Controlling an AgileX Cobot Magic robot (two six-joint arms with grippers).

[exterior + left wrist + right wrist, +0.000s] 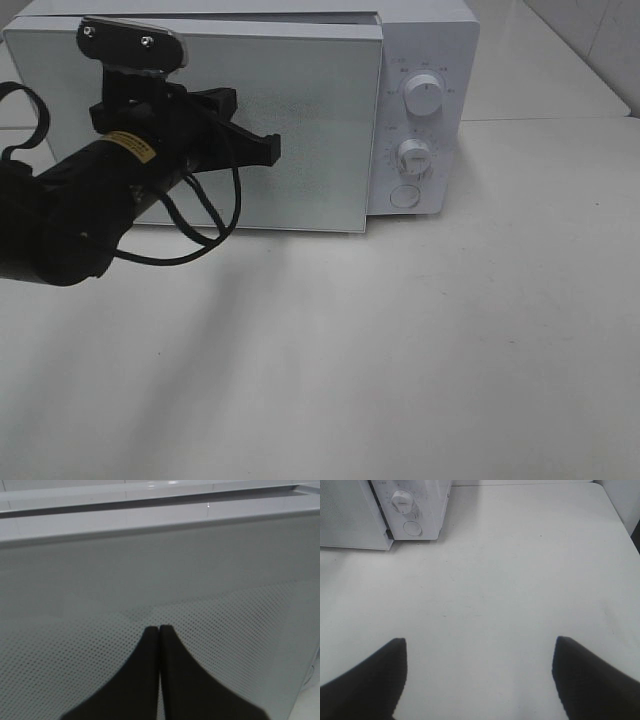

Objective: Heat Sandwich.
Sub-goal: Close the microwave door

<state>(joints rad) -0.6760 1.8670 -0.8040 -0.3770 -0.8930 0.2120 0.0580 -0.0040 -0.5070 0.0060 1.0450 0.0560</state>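
Left claw (159, 627) is pressed together with nothing between the fingers, its tips right up at the dotted microwave door (310, 130), and that door sits slightly ajar. Right claw (480, 641) is spread wide, holding nothing, hovering over the table (510, 570). The white microwave (430, 50) stands toward the table's far edge, its dials (422, 97) beside the door. The sandwich is out of sight in every view.

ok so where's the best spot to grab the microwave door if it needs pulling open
Take the microwave door by its free right edge, beside the dial panel, coming in from the right. No handle shows, but that edge stands proud of the panel, so fingers could likely hook behind it. The open right hand is already on that side.
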